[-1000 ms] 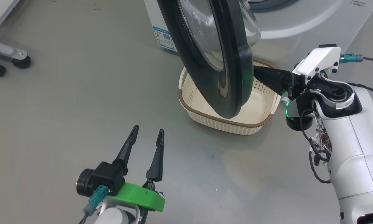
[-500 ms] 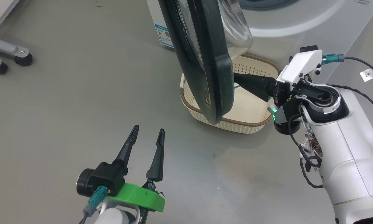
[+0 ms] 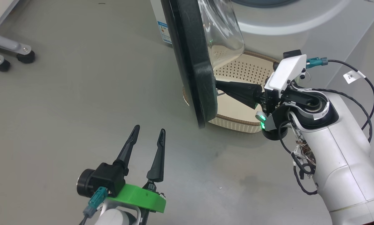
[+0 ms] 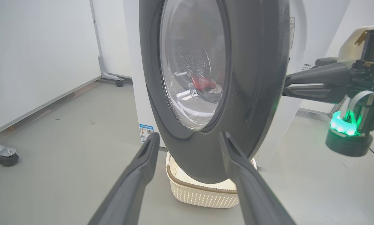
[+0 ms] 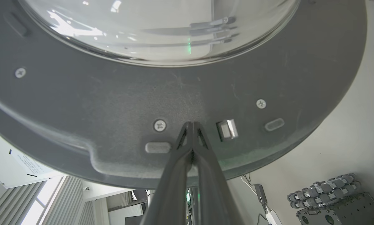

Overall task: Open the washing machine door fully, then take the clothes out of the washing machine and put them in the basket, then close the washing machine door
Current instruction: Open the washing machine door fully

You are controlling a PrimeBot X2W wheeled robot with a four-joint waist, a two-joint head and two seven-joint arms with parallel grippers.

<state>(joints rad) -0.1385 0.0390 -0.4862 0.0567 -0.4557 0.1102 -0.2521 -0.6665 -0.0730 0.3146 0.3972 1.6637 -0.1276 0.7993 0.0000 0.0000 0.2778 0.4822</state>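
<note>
The washing machine door (image 3: pixel 191 62) stands swung out, edge-on in the head view, its glass bowl (image 3: pixel 221 34) bulging toward the white washing machine (image 3: pixel 299 28). My right gripper (image 3: pixel 218 84) is shut, empty, its tips pressed against the door's inner rim (image 5: pixel 187 93) beside the latch (image 5: pixel 227 129). The cream basket (image 3: pixel 237 120) sits on the floor below the door, partly hidden by it. My left gripper (image 3: pixel 148 129) hangs open and empty over the floor, nearer me than the door (image 4: pixel 255 78). Red clothes (image 4: pixel 202 83) show through the glass inside the drum.
Grey floor spreads to the left. A wheeled metal frame leg (image 3: pixel 15 51) stands at the far left. A blue label (image 3: pixel 165 31) marks the machine's front corner. A white wall panel (image 4: pixel 34 53) rises at the left in the left wrist view.
The door has swung further open to the left, pushed by my shut right gripper, which moved left with it. More of the basket now shows. The left gripper has not moved.
</note>
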